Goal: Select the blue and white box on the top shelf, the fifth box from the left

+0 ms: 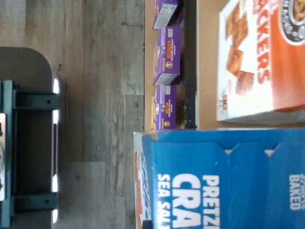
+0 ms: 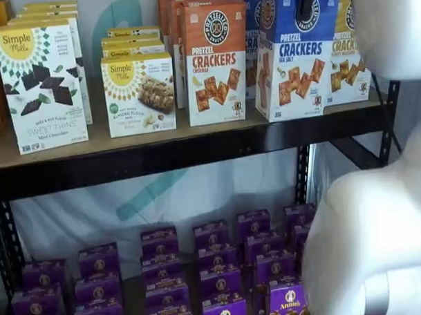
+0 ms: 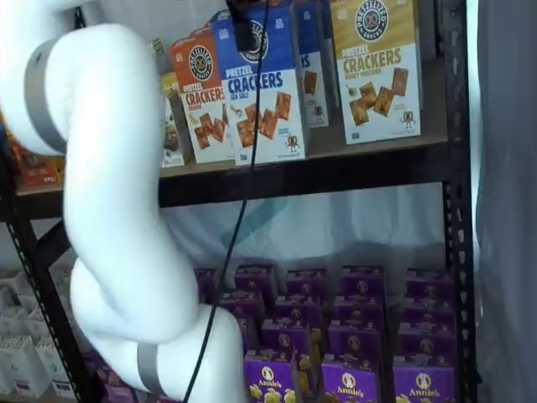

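One black finger of the gripper (image 2: 306, 7) hangs over the face of the blue and white box (image 2: 295, 54), which stands on the top shelf (image 2: 162, 153) between the orange cheddar box (image 2: 215, 60) and a yellow-topped box (image 3: 375, 67). Whether those fingers are clamped or spread, I cannot tell. Risk now, as I judge it: a loose pinch could tip the tall carton forward off the edge, or drag the orange neighbour just beside it.
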You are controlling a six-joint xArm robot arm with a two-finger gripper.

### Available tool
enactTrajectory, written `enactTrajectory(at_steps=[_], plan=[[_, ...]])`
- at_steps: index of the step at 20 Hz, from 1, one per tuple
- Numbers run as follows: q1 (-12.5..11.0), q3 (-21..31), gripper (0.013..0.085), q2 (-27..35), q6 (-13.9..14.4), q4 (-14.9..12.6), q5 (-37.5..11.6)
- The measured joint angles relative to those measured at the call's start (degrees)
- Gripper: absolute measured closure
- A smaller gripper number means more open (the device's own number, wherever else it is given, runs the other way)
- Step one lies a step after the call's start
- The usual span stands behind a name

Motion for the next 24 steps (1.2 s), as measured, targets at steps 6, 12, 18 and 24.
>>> enactTrajectory(at_steps=[6, 12, 18, 24], plan=[[1.47, 6.22, 0.037, -6.28, 0.76, -1.71, 0.41], [2.71, 12.21, 0.037, -12.0, 1.75, -2.32, 1.14], [4.47, 16.87, 0.037, -15.65, 2.99, -3.6, 2.08], [4.54, 20.93, 0.037, -18.56, 3.18, -3.36, 1.0]])
